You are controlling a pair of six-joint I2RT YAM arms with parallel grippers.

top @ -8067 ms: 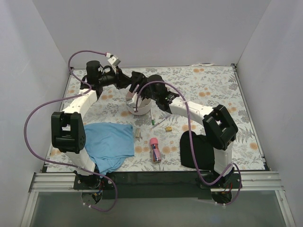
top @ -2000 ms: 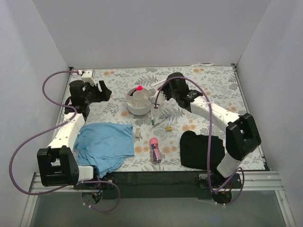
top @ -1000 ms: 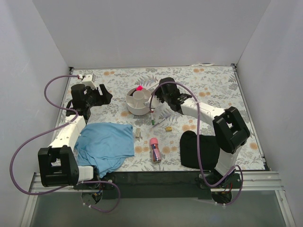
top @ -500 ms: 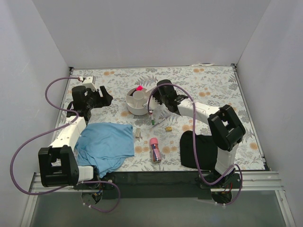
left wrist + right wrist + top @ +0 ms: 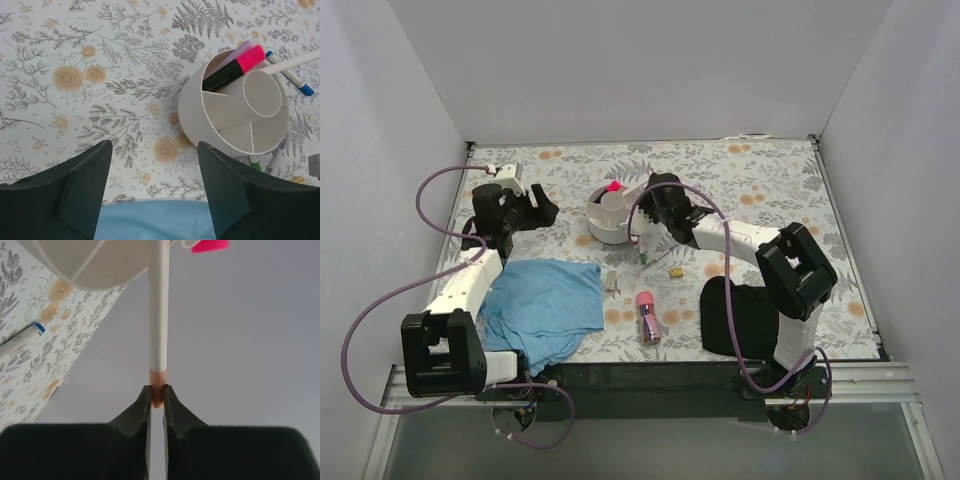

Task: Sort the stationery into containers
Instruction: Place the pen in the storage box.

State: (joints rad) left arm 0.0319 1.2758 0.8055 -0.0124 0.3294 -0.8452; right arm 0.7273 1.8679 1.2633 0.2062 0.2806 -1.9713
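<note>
The white round organiser (image 5: 612,222) stands mid-table, with a pink highlighter (image 5: 247,60) leaning in one outer compartment. My right gripper (image 5: 156,392) is shut on the copper-coloured end of a thin white pen (image 5: 159,315). The pen's far end reaches over the organiser's rim (image 5: 90,262). In the top view that gripper (image 5: 648,200) sits just right of the organiser. My left gripper (image 5: 153,145) hangs open and empty, left of the organiser wall (image 5: 200,115). On the table lie a stubby pink tube (image 5: 647,315), green-capped pens (image 5: 646,258), a brass piece (image 5: 676,271) and grey pieces (image 5: 611,283).
A blue cloth (image 5: 545,305) lies at the front left and a black cloth (image 5: 740,315) at the front right. A blue-capped pen (image 5: 290,75) lies on the table behind the organiser. White walls close off the sides and the back.
My right gripper has moved left with the white pen, bringing its far end over the organiser. The left arm has moved left and its gripper has opened.
</note>
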